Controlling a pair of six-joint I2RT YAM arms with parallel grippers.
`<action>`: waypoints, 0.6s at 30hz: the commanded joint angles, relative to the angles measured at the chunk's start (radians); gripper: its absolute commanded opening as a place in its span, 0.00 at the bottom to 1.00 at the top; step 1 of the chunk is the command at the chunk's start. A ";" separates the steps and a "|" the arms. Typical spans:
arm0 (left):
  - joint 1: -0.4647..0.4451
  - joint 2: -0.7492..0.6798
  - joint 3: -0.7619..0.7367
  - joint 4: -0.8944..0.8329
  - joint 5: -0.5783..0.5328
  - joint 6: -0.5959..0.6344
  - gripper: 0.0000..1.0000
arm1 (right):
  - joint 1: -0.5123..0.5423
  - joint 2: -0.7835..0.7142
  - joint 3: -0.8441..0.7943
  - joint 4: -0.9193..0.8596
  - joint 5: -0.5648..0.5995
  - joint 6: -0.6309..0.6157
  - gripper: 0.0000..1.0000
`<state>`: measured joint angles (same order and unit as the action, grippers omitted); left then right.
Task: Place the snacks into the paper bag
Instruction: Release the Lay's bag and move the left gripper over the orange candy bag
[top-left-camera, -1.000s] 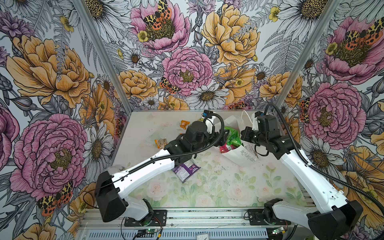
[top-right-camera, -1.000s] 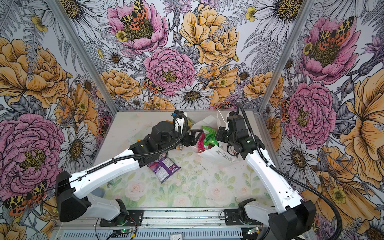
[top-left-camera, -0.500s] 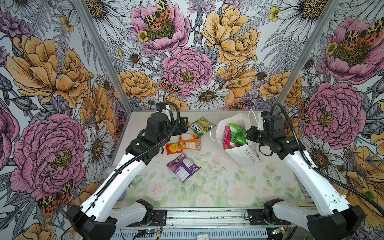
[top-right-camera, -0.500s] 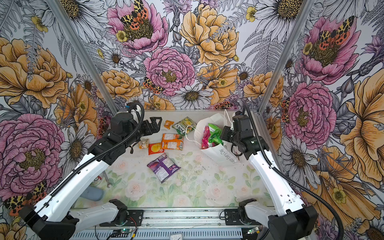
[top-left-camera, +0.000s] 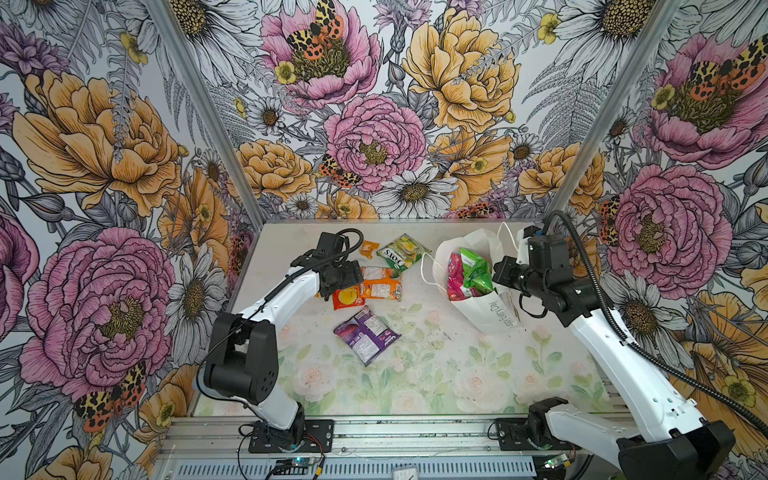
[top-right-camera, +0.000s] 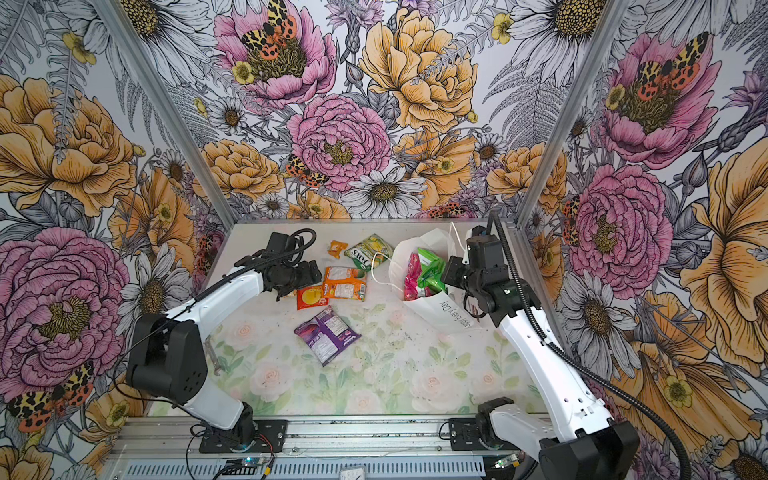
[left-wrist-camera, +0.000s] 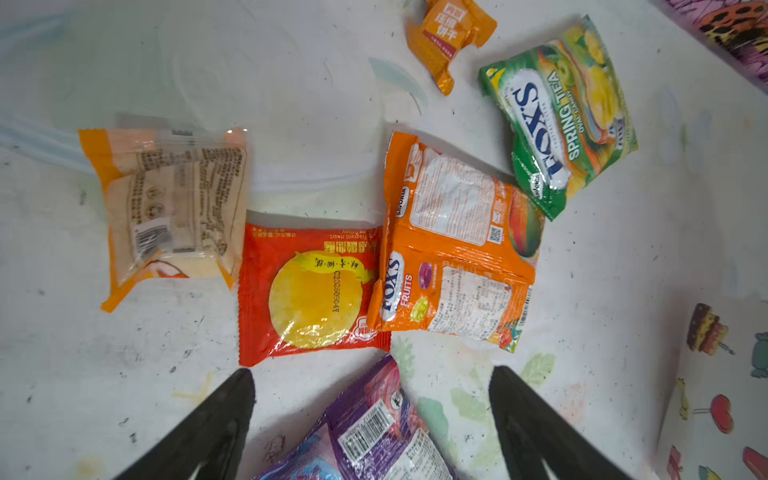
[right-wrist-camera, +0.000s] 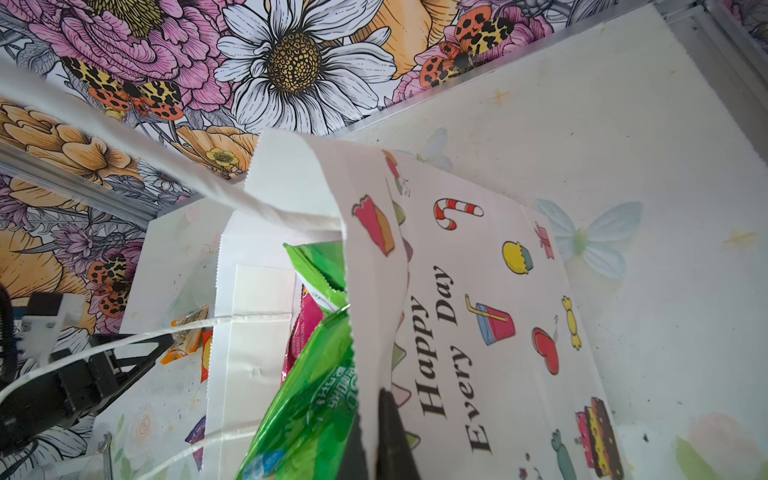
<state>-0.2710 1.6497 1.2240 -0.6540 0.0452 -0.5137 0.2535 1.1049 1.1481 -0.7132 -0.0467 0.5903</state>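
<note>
Left gripper (left-wrist-camera: 370, 372) gapes wide, empty, near the red-orange packet (left-wrist-camera: 311, 295); right gripper (right-wrist-camera: 372, 409) pinches the paper bag (right-wrist-camera: 478, 286) rim, green chips packet (right-wrist-camera: 311, 399) and seemingly a pink packet (right-wrist-camera: 305, 330) inside

Beneath my left gripper (left-wrist-camera: 370, 372) spreads the white rose-printed tabletop (top-left-camera: 436, 374); beyond it rise bold floral-patterned wall panels (top-left-camera: 374, 137).
</note>
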 joint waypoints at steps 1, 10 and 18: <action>-0.009 0.074 0.080 0.037 0.033 0.013 0.85 | -0.006 -0.031 -0.023 0.027 0.004 0.001 0.00; -0.038 0.356 0.273 0.029 0.066 0.022 0.74 | -0.006 -0.040 -0.052 0.029 0.000 -0.001 0.00; -0.061 0.499 0.371 -0.017 0.052 0.026 0.58 | -0.006 -0.034 -0.058 0.033 -0.002 -0.001 0.00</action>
<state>-0.3206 2.1250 1.5707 -0.6563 0.0826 -0.4988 0.2535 1.0801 1.1019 -0.6727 -0.0494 0.5907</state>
